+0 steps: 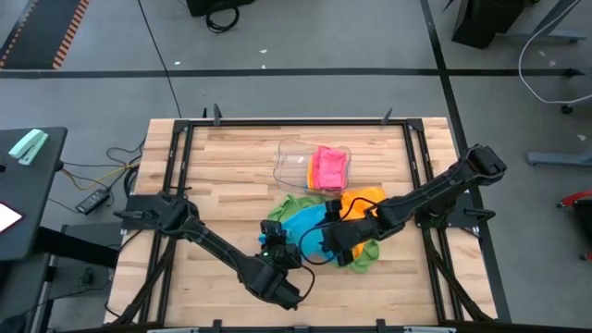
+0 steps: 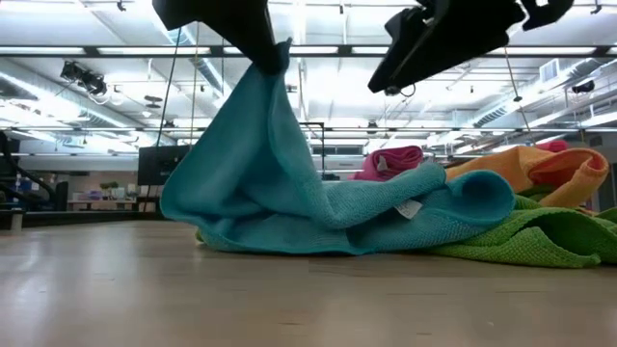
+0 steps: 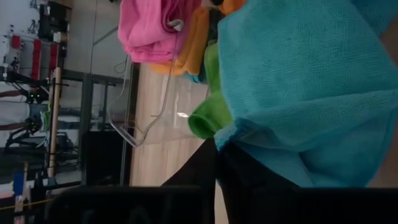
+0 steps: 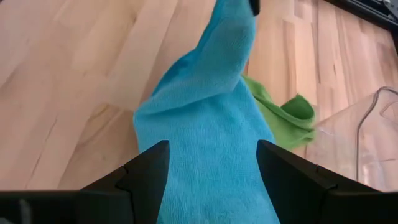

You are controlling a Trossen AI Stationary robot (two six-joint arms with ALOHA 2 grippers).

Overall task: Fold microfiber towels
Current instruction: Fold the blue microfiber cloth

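Observation:
A blue towel (image 2: 289, 173) is raised into a peak at one corner, with my left gripper (image 2: 265, 48) shut on it. The rest of it lies on the table, over a green towel (image 2: 540, 236). Behind them lies an orange towel (image 1: 365, 199). A pink towel (image 1: 330, 166) rests in the clear tray (image 1: 291, 162). My right gripper (image 4: 211, 168) hovers open above the blue towel (image 4: 205, 124). Its fingers are over the lower part of the cloth, to the right of the raised peak, without touching it. My left gripper pinches the blue towel at its raised corner (image 2: 275, 60) between its two fingers, coming slanting down from the table's near left. The cloth hangs below the fingers in a tent shape. Its lower part (image 2: 386, 217) stays on the table and on the green towel.
The clear plastic tray (image 4: 373, 124) stands just beyond the towel pile toward the far edge. Bare wood lies left of the pile (image 1: 222, 185) and along the table's near edge. Black frame rails (image 1: 176, 157) run along the table's sides.

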